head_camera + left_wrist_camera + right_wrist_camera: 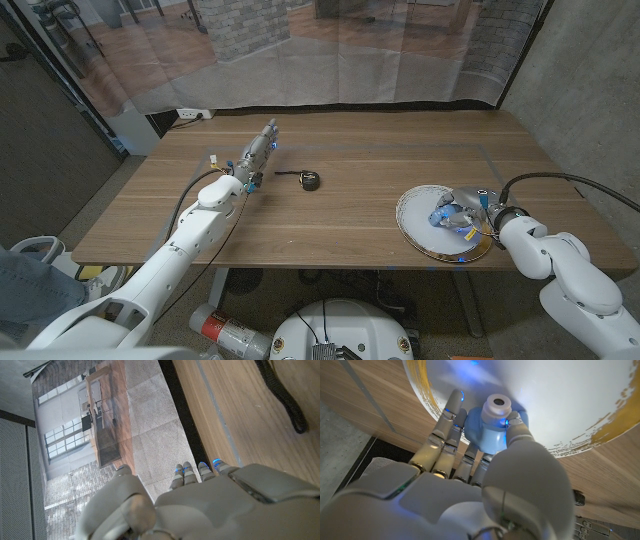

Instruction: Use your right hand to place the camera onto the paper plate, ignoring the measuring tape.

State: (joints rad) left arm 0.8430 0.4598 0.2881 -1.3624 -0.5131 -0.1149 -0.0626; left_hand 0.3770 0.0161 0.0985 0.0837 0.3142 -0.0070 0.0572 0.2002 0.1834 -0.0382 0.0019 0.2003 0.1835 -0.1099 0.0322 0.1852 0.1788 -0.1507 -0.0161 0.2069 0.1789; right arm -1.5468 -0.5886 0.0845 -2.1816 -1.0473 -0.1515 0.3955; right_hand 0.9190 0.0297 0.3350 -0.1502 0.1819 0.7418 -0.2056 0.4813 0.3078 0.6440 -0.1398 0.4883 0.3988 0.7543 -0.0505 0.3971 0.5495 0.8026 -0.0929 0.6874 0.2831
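Right hand (470, 480): wrapped snugly round the little blue camera (492, 427), likely to keep it from tipping over.
Camera: sat over the white paper plate (415, 212), near its middle; touching or not, too hard to tell.
Left hand (256, 152): parked far off, fingers out straight, holding nothing.
Measuring tape (311, 179): left alone, well apart from the plate.

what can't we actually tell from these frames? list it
- Whether the camera rests on the paper plate or is held just above it: right hand covers its underside, head and right wrist views.
- Camera's body below the lens: hidden by the fingers, right wrist view.
- Measuring tape: too small for detail, head view.
- Left hand: palm side hidden, head and left wrist views.
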